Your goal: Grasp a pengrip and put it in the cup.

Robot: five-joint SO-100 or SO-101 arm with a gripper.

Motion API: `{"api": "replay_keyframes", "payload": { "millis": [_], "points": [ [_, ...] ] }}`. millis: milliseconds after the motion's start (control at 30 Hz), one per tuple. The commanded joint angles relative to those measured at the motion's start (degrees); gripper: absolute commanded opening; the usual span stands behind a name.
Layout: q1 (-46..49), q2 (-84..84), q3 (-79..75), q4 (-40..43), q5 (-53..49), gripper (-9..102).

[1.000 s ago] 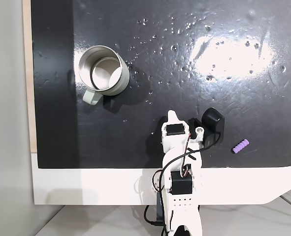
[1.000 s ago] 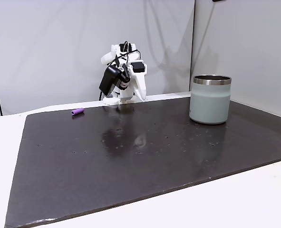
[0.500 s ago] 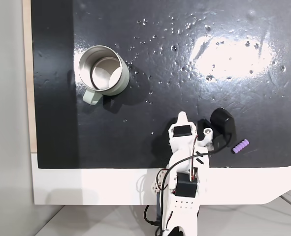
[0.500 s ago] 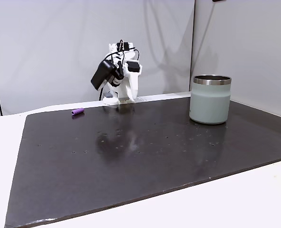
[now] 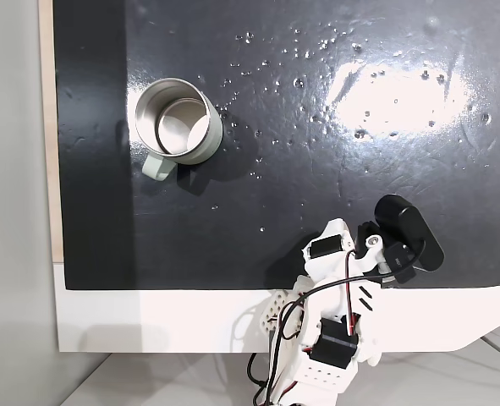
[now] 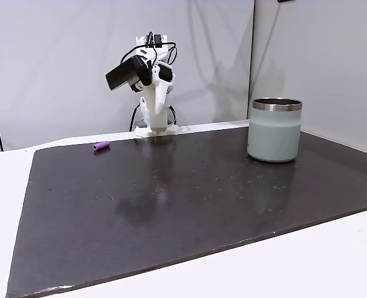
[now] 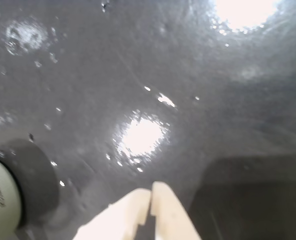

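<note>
The pengrip (image 6: 101, 146), a tiny light-purple ribbed cylinder, lies on its side on the black mat (image 6: 183, 205) in a fixed view from the side, at about ten o'clock of the mat and close to its far edge. It rests alone, touching nothing but the mat, with the arm's base just beyond it toward three o'clock.

The cup (image 6: 274, 130), a pale whitish-green metal mug with a steel rim, stands upright well apart from the pengrip, toward the two o'clock part of the mat in that view. In a fixed view from above, the cup (image 5: 175, 127) sits at about ten o'clock of the mat (image 5: 317, 118), its shiny inside bare and its small handle pointing toward seven o'clock. In the wrist view a slice of the cup (image 7: 1, 197) shows at eight o'clock.

The hand (image 7: 151, 200) enters the wrist view from six o'clock, its two pale fingers pressed together with nothing between them, raised above the glossy mat (image 7: 137, 75). From the side the white arm (image 6: 153, 93) stands raised above its base, the black wrist camera (image 6: 126, 71) at its top. From above, the arm (image 5: 334, 279) is at five o'clock of the mat, over the mat's near edge, with the white counter (image 5: 148, 321) beneath.
</note>
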Motion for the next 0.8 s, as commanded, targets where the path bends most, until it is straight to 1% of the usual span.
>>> {"api": "replay_keyframes", "payload": {
  "millis": [0,167,300,400,467,633,767],
  "points": [
    [2.1,-5.6,-7.2,2.3,-4.8,0],
    [7.9,-11.4,-9.1,3.7,-13.8,1],
    [15.0,-20.4,-9.8,1.3,-20.9,1],
    [20.0,-29.0,-12.0,-1.1,-24.4,1],
    [22.6,-34.8,-13.5,-3.6,-26.1,1],
    [27.6,-47.5,-14.8,-13.4,-29.0,1],
    [30.1,-59.0,-18.8,-18.1,-30.1,1]
  ]
}}
